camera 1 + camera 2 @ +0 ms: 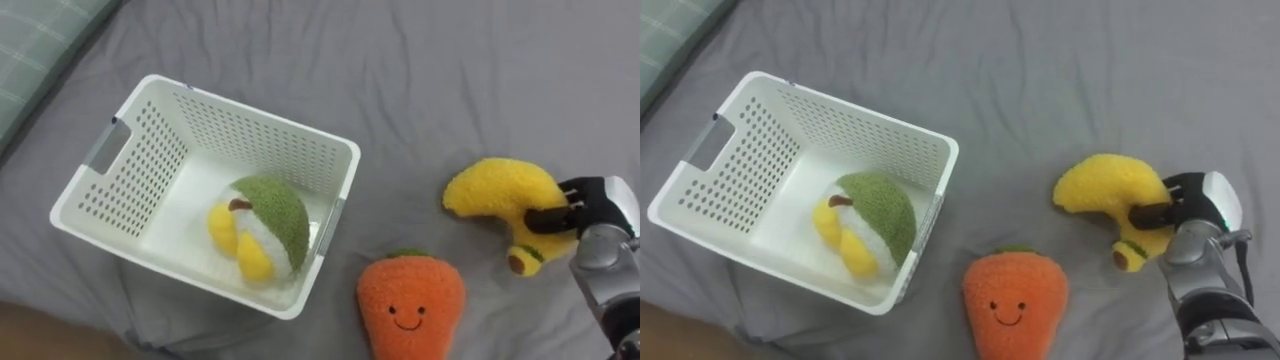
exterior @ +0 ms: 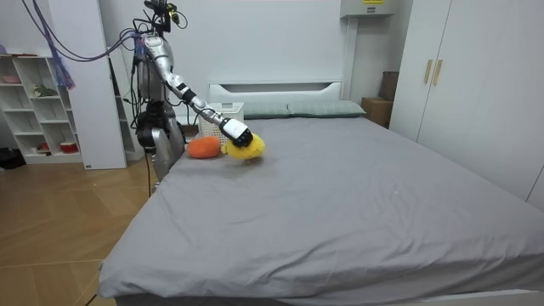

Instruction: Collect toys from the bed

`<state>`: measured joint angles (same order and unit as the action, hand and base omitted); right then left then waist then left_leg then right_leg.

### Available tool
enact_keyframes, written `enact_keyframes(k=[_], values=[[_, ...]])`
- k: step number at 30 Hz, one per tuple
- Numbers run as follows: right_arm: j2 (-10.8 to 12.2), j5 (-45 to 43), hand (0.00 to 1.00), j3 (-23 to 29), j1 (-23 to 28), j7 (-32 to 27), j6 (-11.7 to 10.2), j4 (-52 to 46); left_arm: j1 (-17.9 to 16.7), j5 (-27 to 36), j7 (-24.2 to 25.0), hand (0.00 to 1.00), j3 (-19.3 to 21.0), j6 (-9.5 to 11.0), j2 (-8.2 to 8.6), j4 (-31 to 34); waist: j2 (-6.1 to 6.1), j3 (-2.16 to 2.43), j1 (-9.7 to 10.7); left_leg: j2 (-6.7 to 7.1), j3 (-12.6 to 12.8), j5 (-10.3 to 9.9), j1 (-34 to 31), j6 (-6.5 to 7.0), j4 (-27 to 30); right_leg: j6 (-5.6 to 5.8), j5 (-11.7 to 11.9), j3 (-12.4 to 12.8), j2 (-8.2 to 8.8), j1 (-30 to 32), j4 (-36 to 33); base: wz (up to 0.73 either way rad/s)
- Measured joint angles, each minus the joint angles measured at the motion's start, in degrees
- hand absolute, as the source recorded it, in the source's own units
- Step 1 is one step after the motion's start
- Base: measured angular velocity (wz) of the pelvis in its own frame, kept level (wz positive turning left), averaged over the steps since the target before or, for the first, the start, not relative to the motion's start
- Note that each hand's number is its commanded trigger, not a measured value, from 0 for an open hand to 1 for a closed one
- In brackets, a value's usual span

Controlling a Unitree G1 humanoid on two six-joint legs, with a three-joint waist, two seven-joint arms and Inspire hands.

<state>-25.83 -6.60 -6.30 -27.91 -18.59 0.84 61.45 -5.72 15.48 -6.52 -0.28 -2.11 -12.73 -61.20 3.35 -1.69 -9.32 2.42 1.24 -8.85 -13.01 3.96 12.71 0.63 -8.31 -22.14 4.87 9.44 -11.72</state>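
A yellow plush banana (image 1: 502,198) (image 1: 1108,192) lies on the grey bed, and my right hand (image 1: 585,208) (image 1: 1196,206) has its dark fingers curled round the banana's stem end. An orange plush carrot (image 1: 411,304) (image 1: 1015,300) with a smiling face lies near the front edge. To the left stands a white perforated basket (image 1: 130,160) (image 1: 735,150), which holds a green, white and yellow plush toy (image 1: 262,225) (image 1: 870,220). In the room view I stand at the bed's side by its head, right arm stretched out to the banana (image 2: 245,147).
The grey bedsheet (image 1: 420,80) stretches bare behind and to the right of the toys. A pale green checked pillow (image 1: 30,50) lies at the upper left. White shelves (image 2: 38,110) and a wardrobe (image 2: 476,76) stand around the bed.
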Motion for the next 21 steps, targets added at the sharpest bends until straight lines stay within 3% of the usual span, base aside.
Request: enact_keyframes(k=[3,7,9,13,21], values=[[-0.19,0.05,1.0,0.56,3.01,-0.08,0.5,-9.44,-1.95,0.04,-0.34,0.0,2.04,0.0,-0.05,1.95,0.24,0.22,1.16,0.02,-0.05,-0.01,3.04,0.0,-0.99,0.18,-0.12,0.01,-0.01,-2.59,0.07,0.0],[-0.19,-0.39,1.0,1.85,7.55,-0.02,0.52,-23.2,-4.13,-0.3,-0.64,0.0,3.68,0.15,-0.04,4.5,0.76,1.26,1.82,0.04,0.25,-0.01,6.81,0.0,-2.07,0.4,-0.25,-0.15,0.04,-5.87,0.18,-0.02],[-0.2,-0.82,1.0,2.42,9.03,0.27,0.5,-28.64,-4.23,-0.39,-0.6,0.0,4.45,0.07,0.0,4.57,0.74,1.32,2.04,0.05,0.26,-0.03,8.44,0.02,-2.43,0.44,-0.28,0.03,0.04,-7.33,0.28,-0.06],[-0.19,-0.9,1.0,2.54,11.08,2.24,1.28,-36.87,-4.74,-2.26,-0.59,0.0,4.88,-0.12,0.18,4.48,0.64,1.86,2.07,0.2,0.23,-0.05,11.9,0.05,-3.2,0.64,-0.4,0.3,0.05,-10.94,1.09,-0.01],[0.91,-2.2,1.0,2.52,11.2,3.13,1.81,-49.56,-6.59,-3.94,-0.6,0.0,5.62,-0.55,0.53,5.1,0.27,1.87,2.42,0.21,0.14,-0.11,14.31,0.06,-3.11,0.63,-0.42,0.1,0.03,-13.79,1.11,0.01]])
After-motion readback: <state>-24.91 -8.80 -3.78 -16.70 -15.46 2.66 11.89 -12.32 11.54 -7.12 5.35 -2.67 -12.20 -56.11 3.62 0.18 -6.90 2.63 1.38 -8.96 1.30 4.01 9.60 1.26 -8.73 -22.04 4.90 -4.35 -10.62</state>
